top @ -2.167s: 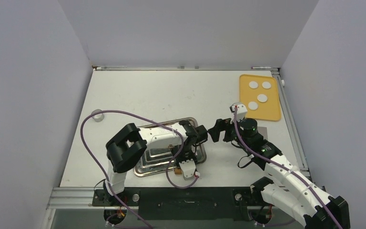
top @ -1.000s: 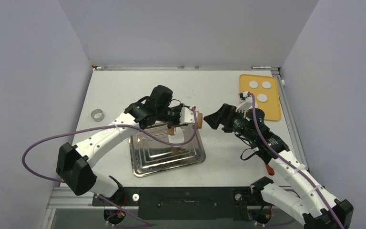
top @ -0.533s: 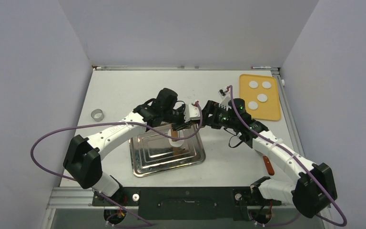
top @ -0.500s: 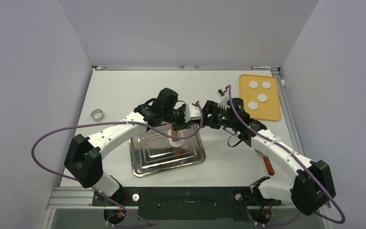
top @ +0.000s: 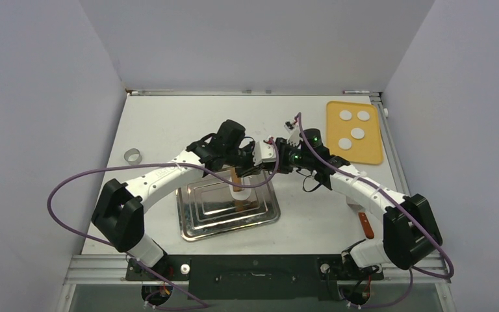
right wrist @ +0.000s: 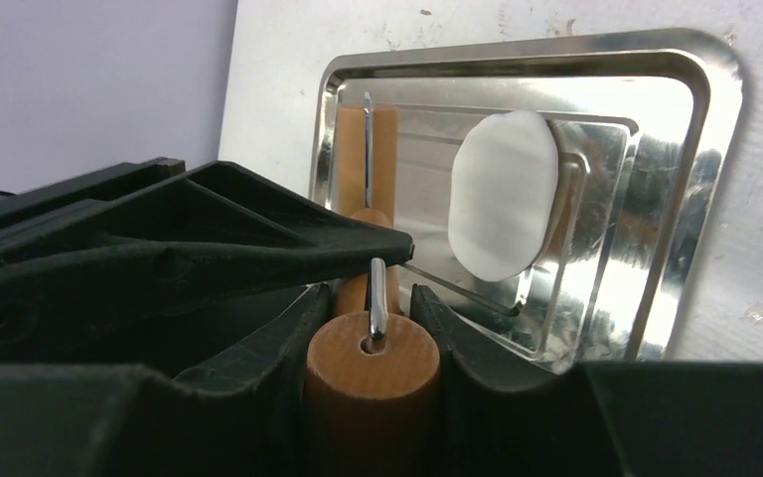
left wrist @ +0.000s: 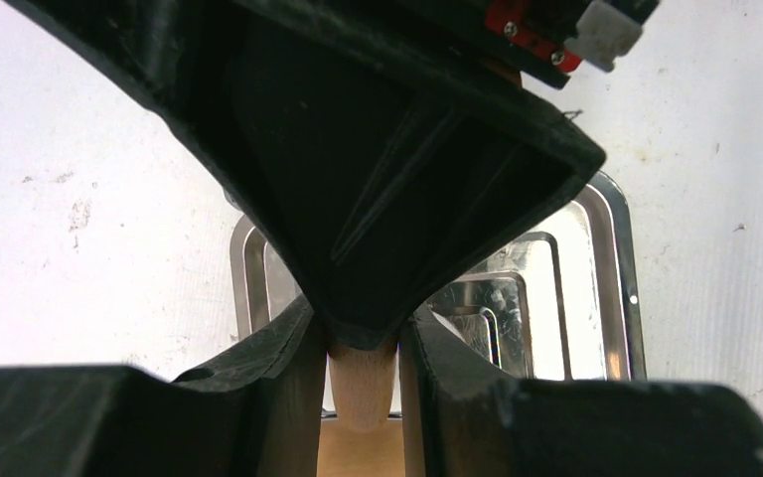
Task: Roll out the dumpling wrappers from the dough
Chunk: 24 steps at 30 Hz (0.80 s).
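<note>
A small wooden rolling pin (top: 236, 177) with a metal wire frame hangs over the steel tray (top: 198, 229). My left gripper (top: 249, 163) is shut on its tapered wooden handle (left wrist: 361, 388). My right gripper (top: 275, 158) meets it from the right, shut on the wooden cylinder (right wrist: 373, 383) where the wire enters its end. A white oval piece of dough (right wrist: 505, 194) lies in the tray (right wrist: 700, 189) beneath the pin. Several dumpling wrappers (top: 358, 133), small white discs, lie on the orange board (top: 371, 151) at the far right.
A metal ring cutter (top: 132, 156) stands on the table left of the tray. A small red-orange tool (top: 366, 225) lies near the front right. The two grippers are nose to nose, the right gripper's black body (left wrist: 387, 149) filling the left wrist view.
My right gripper has swung left from near the orange board, reached the rolling pin and shut on its wooden cylinder. The left gripper shut on the handle and rose over the tray.
</note>
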{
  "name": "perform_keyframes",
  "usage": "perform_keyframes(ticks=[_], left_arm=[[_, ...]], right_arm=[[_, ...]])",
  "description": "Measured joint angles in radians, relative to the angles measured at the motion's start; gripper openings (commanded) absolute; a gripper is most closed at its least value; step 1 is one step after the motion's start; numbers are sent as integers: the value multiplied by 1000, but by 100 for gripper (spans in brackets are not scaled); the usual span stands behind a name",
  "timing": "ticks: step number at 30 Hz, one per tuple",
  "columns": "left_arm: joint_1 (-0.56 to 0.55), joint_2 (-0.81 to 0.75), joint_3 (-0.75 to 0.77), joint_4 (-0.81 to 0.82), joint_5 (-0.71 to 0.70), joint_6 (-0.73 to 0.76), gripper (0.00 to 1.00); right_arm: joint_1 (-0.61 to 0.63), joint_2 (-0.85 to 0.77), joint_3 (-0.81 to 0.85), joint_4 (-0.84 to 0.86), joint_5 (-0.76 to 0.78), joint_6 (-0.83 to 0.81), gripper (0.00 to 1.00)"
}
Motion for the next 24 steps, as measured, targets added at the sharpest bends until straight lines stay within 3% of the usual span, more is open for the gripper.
perform_keyframes(ticks=[2,3,4,5,7,11,18,24], left_arm=[[0,3,0,-1,-8,2,0],[0,4,0,-2,-11,3,14],[1,4,0,-3,-11,3,38],[1,4,0,-2,-12,3,53],[3,4,0,8,-8,3,65],[32,4,12,-10,40,8,78],[212,-40,109,-208,135,27,83],[371,-82,50,-232,-3,14,83]], right_arm=[[-1,14,3,7,-10,4,9],[-1,18,6,10,-13,0,9],[-1,20,9,8,-14,-2,8],[-1,21,12,5,-14,-6,8],[0,21,23,-10,-13,-24,8],[0,21,60,-90,-1,-80,8],[5,21,244,-316,131,-297,8],[41,-31,307,-411,322,-567,8]])
